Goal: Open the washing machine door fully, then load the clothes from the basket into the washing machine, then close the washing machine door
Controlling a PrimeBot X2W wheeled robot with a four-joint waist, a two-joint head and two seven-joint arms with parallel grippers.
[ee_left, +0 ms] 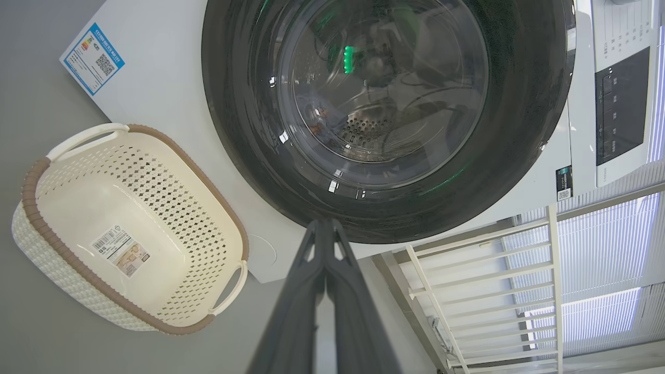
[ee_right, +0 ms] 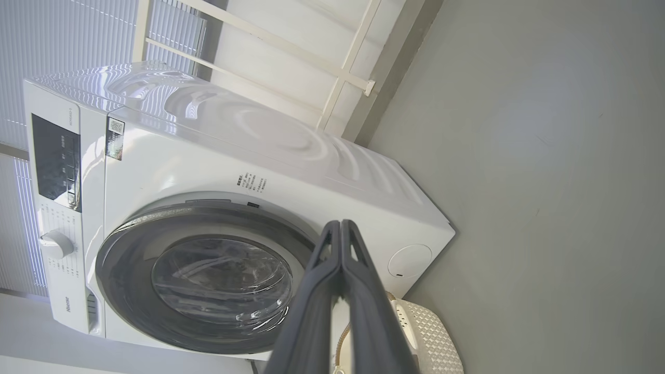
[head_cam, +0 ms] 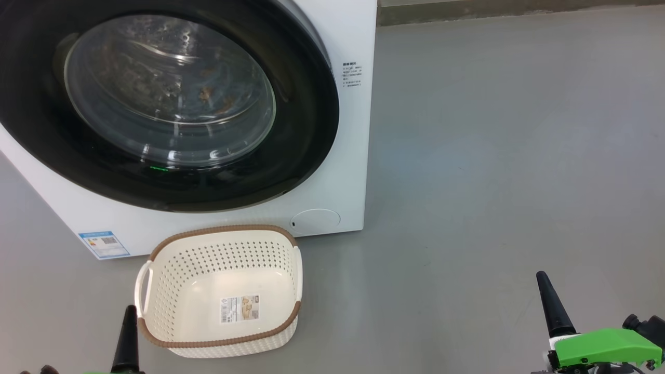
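- While the washing machine door (head_cam: 306,130) sits shut against the washing machine (head_cam: 353,62), the clothes (head_cam: 208,96) show through its glass (blue with orange-brown flecks), inside the drum.
- The basket (head_cam: 218,229) stands on the grey floor (head_cam: 493,156) at the door's 6 o'clock, just beside the machine's front, with the label sticker (head_cam: 239,308) showing on its base.
- Left gripper (head_cam: 129,311), at the head view's 7 o'clock, just beside the basket's rim: fingers pressed together, holding nothing.
- Right gripper (head_cam: 542,278), at 4 o'clock, well apart from the basket: fingers likewise together, holding nothing.
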